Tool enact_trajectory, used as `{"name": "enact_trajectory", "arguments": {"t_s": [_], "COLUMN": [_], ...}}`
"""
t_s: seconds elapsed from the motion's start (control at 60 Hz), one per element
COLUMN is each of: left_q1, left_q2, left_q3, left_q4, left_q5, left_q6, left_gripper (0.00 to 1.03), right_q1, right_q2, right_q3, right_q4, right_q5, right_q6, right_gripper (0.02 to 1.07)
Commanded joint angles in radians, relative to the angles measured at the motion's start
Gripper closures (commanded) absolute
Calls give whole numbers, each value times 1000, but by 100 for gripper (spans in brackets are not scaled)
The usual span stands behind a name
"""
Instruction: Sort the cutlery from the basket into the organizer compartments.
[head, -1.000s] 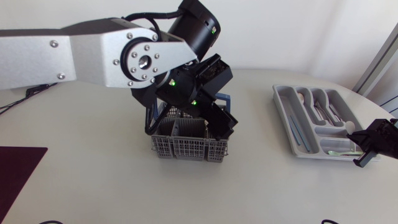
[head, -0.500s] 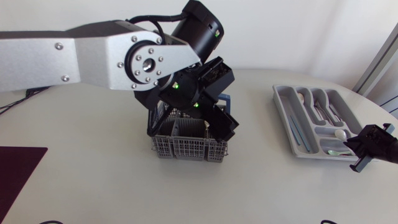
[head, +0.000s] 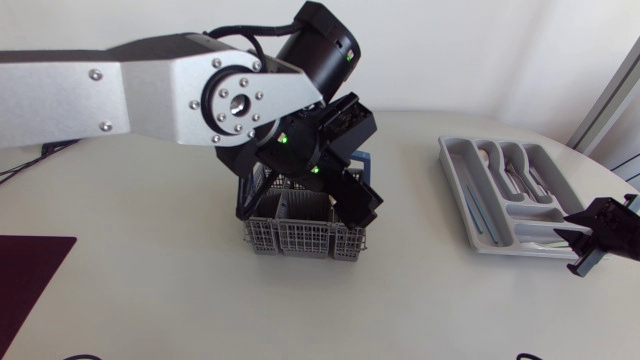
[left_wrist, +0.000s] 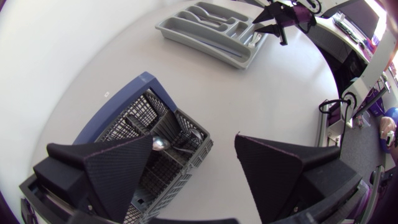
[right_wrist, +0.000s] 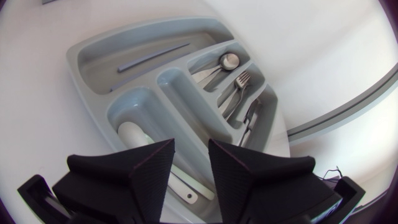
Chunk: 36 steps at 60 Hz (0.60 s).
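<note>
The grey wire basket (head: 300, 235) stands mid-table with a blue handle, and my left gripper (head: 322, 200) hangs open just above it. In the left wrist view, a metal spoon (left_wrist: 160, 144) lies inside the basket (left_wrist: 134, 121), beside one finger of that gripper (left_wrist: 193, 171). The grey organizer (head: 452, 165) sits at the right. My right gripper (head: 588, 238) is at its near end. The right gripper (right_wrist: 189, 171) is open over a white spoon (right_wrist: 132, 133) lying in the short cross compartment. Other compartments hold a metal spoon (right_wrist: 227, 60), a fork (right_wrist: 239, 81) and knives (right_wrist: 251, 113).
A thin grey-blue stick (right_wrist: 152, 57) lies in the organizer's long side compartment. A dark mat (head: 25, 275) lies at the table's left edge. The left arm's big silver link (head: 150, 90) spans the table's back left.
My right gripper has opened, and the white spoon now lies in the organizer's short compartment. The right gripper has shifted slightly toward the table's edge. The left arm has barely moved.
</note>
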Motion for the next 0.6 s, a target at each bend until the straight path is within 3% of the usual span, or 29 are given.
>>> {"name": "enact_trajectory", "arguments": {"t_s": [0.0, 0.117, 0.217, 0.417, 0.583], "left_q1": [-11, -22, -27, -36, -8], "left_q2": [26, 42, 71, 144, 213], "left_q3": [-10, -8, 25, 113, 194], "left_q4": [-12, -14, -47, -123, -159], "left_q5": [-10, -17, -19, -11, -2], "left_q6": [7, 2, -22, -79, -134], "left_gripper": [14, 14, 17, 22, 35], "right_q1": [1, -4, 1, 41, 102], "right_q2": [-52, -115, -145, -260, -386], "right_q3": [-18, -10, 16, -6, -41], "right_q4": [-15, -60, -176, -273, -330], "right_q5": [-14, -40, -46, -46, -39], "right_q6": [40, 116, 133, 188, 266], "right_gripper": [48, 33, 26, 21, 21]}}
